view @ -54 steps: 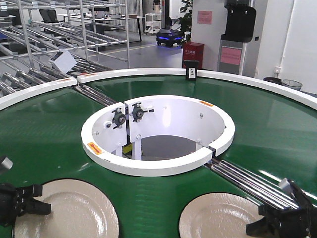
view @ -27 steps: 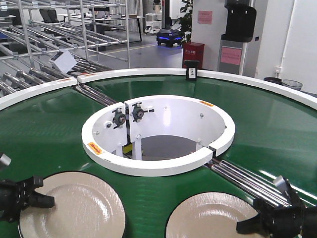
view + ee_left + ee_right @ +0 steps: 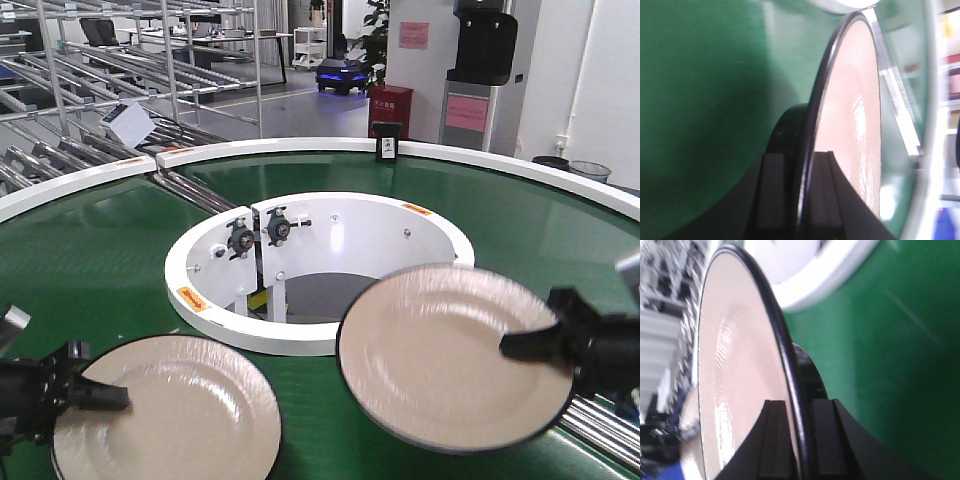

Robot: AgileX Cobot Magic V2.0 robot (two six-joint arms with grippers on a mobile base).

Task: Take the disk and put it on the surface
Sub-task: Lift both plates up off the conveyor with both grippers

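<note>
By our reading, we are at the carrying stage. Our right hand (image 3: 518,345) has its two black fingers (image 3: 774,440) closed on the edge of a round cream ceramic disk with a black rim (image 3: 440,355), one finger on each face. That disk is tilted and looks lifted off the green ring-shaped conveyor belt (image 3: 90,270). It sits at about 5 o'clock from the white round inner wall (image 3: 200,300) and overlaps the wall's near edge in the front view.

Our left hand (image 3: 100,393) likewise pinches the rim of a second cream black-rimmed disk (image 3: 170,410), at about 7 o'clock from that wall. Its fingers (image 3: 771,195) straddle the edge, but we cannot tell whether this disk has cleared the belt.

So the grabbing looks done on both sides, and the placing is left. The dark glossy metal table that should receive the disks is in none of the views, so we judge that both must travel off the belt before release.

We count two disks and two hands, each hand holding one disk, plus one green belt and one white inner wall. No other disk shows on the belt.
</note>
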